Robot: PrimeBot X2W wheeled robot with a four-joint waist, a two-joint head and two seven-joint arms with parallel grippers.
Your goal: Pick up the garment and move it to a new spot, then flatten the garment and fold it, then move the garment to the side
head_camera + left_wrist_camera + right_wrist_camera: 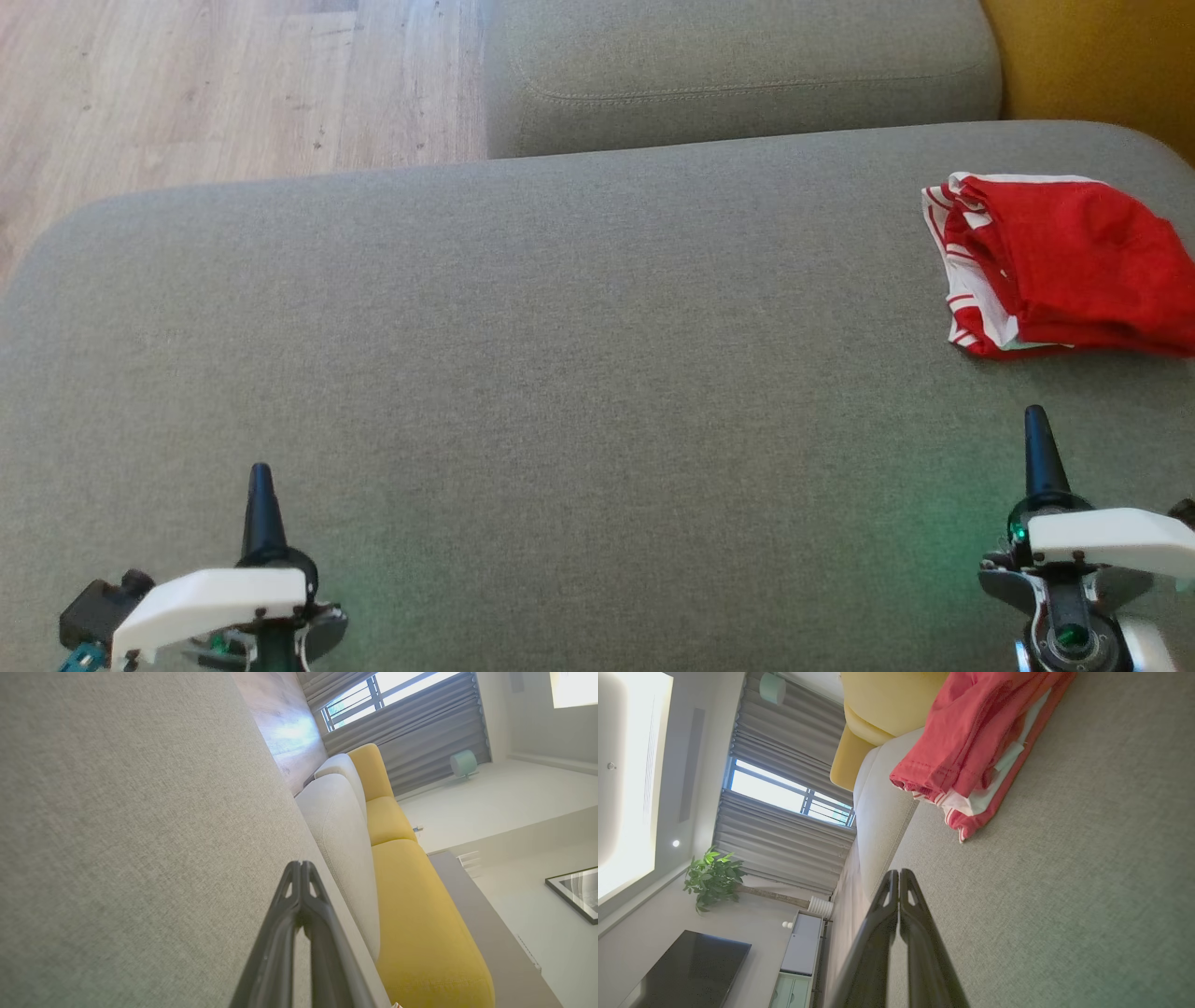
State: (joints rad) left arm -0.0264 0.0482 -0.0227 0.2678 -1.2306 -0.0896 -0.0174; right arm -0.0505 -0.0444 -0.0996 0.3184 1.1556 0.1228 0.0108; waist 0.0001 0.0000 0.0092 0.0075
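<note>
The garment is a red piece with white striped trim, folded into a compact bundle at the far right of the grey cushion. The right wrist view shows the garment ahead of the fingers, lying in stacked layers. My right gripper hovers shut over the cushion a short way in front of the bundle, holding nothing; its tips touch each other. My left gripper is shut and empty at the lower left, far from the garment, its tips pressed together.
A second grey cushion lies behind the main one, with a yellow backrest at the top right. Wooden floor runs past the cushion's far left edge. The wrist views take in curtains, a window, a potted plant and a dark screen.
</note>
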